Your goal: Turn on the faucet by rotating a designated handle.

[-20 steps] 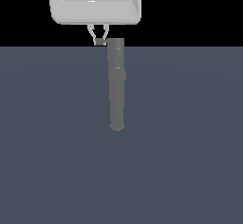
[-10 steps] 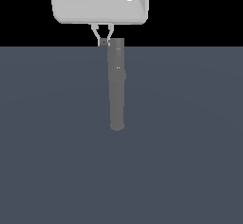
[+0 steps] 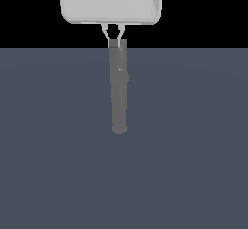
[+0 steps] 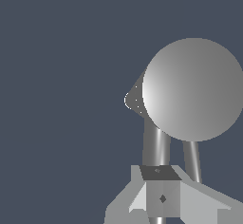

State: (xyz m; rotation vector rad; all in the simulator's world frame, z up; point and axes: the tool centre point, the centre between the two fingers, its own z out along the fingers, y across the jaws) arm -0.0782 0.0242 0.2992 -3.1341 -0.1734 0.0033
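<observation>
Gripper (image 3: 113, 42) sits at the far top end of the faucet (image 3: 119, 89), 2 fingers (image 3: 105, 33) converged to a narrow gap; can't tell if they pinch the handle. Confirm contact, then push sideways. Faucet long axis runs straight down frame, rounded end nearest camera

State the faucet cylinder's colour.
Dark grey, matte: the faucet shows best in the exterior view.

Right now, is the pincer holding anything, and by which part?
The pincer looks closed on a small dark block at the faucet's cap end. Whether that is the handle cannot be told.
</observation>
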